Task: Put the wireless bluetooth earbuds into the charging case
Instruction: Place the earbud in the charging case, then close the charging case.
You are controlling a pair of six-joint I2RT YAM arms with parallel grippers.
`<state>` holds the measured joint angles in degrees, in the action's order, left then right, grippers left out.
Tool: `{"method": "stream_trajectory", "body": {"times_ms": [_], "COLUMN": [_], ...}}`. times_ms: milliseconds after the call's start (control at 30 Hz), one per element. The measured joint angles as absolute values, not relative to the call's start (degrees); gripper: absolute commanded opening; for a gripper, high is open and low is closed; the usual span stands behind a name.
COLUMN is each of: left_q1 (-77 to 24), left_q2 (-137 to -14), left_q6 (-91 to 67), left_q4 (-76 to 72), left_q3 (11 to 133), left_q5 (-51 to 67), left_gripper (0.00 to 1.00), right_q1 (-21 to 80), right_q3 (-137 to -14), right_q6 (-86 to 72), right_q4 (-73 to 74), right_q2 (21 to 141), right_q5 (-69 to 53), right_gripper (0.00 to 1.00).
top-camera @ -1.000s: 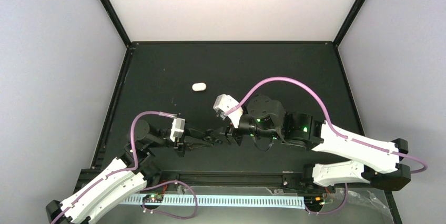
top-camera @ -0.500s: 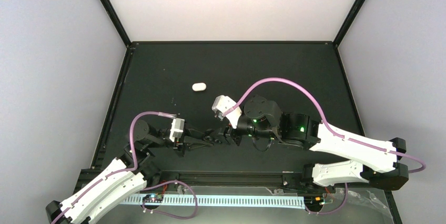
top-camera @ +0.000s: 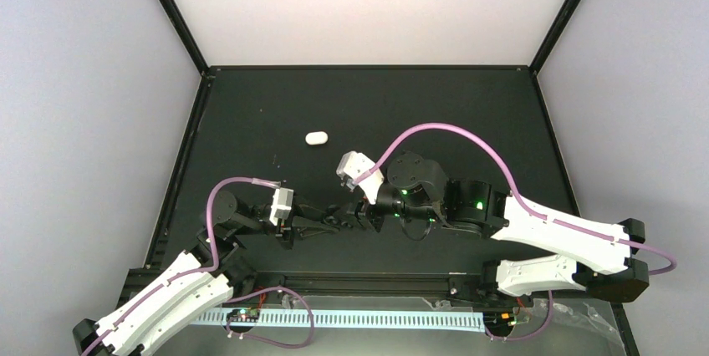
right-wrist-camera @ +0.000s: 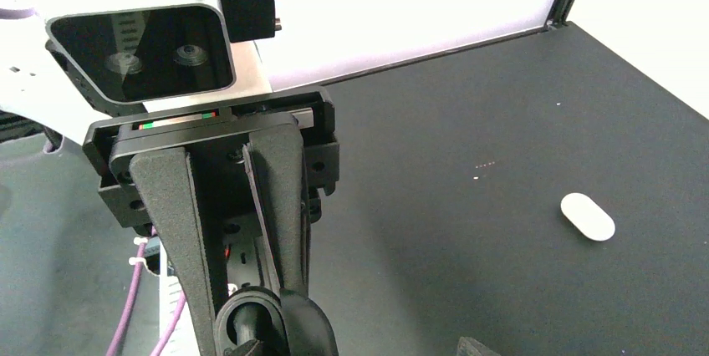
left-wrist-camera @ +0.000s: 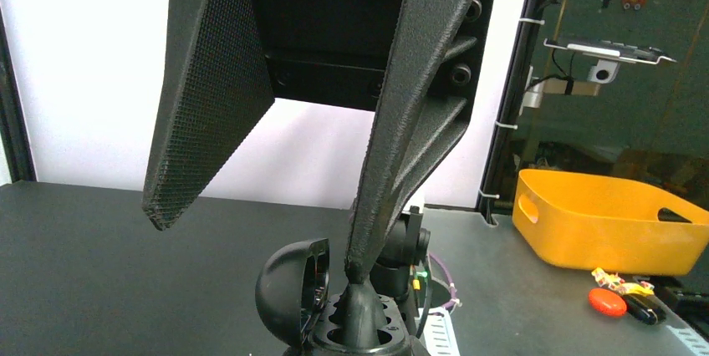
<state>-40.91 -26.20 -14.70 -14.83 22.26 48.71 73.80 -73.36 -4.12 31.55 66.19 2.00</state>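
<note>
The left end effector [left-wrist-camera: 259,239] is being held with its fingers wide apart, gripping nothing. One fingertip [left-wrist-camera: 361,262] is being pressed onto a small black earbud [left-wrist-camera: 362,306]. The earbud is standing roughly upright directly below that tip, in a socket of the open black charging case [left-wrist-camera: 293,293]. The case is apparently being offered up from the opposite side by the right end effector [top-camera: 361,216]; whether that one is clamped cannot be told. A white oval case [top-camera: 315,138] is lying well apart, farther back on the tabletop [top-camera: 468,114].
</note>
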Motion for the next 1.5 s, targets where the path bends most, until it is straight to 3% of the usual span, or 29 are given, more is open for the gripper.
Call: {"method": "stream_trajectory", "body": {"times_ms": [1500], "left_q1": [-40.91], "left_q2": [-24.34], "left_q6": [-14.68], "left_q4": [-14.96], "left_q3": [22.26], "left_q5": [46.68], "left_gripper": [0.02], "right_q1": [72.55], "right_q3": [-68.75], "right_q6": [-7.68], "right_q4": [32.29], "right_q2": [59.75], "right_q5": [7.49], "right_gripper": [0.62]}}
